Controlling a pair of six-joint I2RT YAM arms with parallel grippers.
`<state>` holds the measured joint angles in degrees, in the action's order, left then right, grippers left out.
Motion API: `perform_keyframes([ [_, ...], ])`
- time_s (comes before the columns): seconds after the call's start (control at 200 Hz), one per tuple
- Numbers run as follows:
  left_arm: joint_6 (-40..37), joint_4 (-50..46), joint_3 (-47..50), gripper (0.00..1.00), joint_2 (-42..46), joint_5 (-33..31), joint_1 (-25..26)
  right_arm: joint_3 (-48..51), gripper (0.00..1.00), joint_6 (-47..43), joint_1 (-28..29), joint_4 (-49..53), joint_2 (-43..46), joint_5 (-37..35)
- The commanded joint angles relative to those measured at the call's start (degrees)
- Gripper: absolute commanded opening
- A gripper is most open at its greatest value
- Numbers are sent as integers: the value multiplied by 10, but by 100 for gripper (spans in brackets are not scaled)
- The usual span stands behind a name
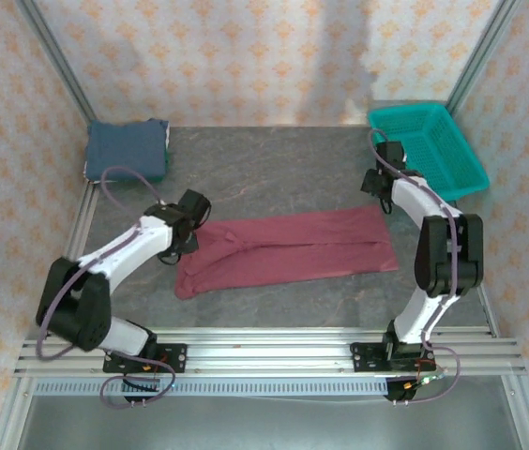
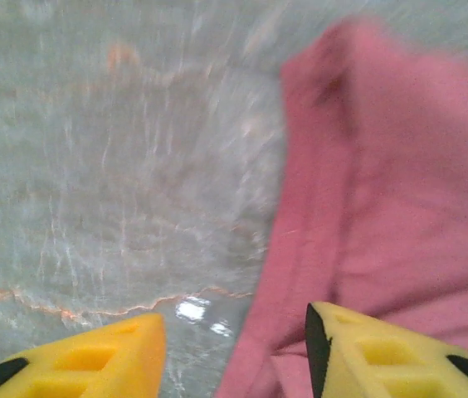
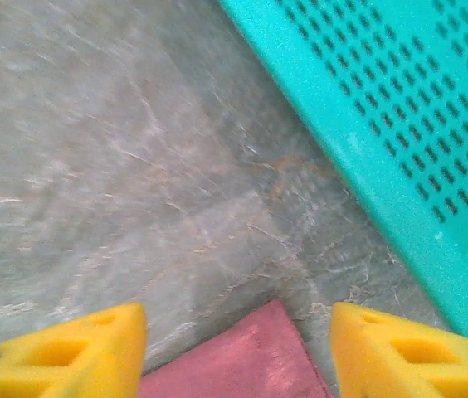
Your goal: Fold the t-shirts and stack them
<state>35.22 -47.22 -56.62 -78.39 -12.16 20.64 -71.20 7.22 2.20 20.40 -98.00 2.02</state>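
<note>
Maroon shirt [image 1: 288,251] lies as a long folded strip mid-desk [image 1: 274,173], long axis left to right, right end slightly farther back. Blue shirt [image 1: 126,150] sits folded in far-left corner. Basket [image 1: 415,114] at far right, near strip's right corner. Bare desk between them. Left hand [image 2: 234,344] wide over strip's left edge; right hand [image 3: 238,332] wide over right corner. Neither holds anything.

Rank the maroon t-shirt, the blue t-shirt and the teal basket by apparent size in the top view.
1. maroon t-shirt, stretched across the table
2. teal basket
3. blue t-shirt, folded, clearly the smallest
</note>
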Motion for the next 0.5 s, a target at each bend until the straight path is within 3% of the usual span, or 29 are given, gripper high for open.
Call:
perform_keyframes([
  [0.0, -34, 20, -44, 64, 51, 60, 12, -5, 69, 19, -3, 18, 54, 77],
  [0.085, -87, 46, -66, 68, 29, 122, 15, 12, 77, 25, 0, 32, 84, 159],
  [0.155, -124, 54, -86, 68, -20, 181, 16, 41, 93, 31, 8, 24, 117, 216],
  [0.205, -144, 40, -110, 67, -63, 197, 20, 64, 97, 31, 19, 22, 143, 236],
  [0.495, -206, -12, -214, 55, -245, 180, 52, 142, 98, 48, 52, 48, 228, 283],
])
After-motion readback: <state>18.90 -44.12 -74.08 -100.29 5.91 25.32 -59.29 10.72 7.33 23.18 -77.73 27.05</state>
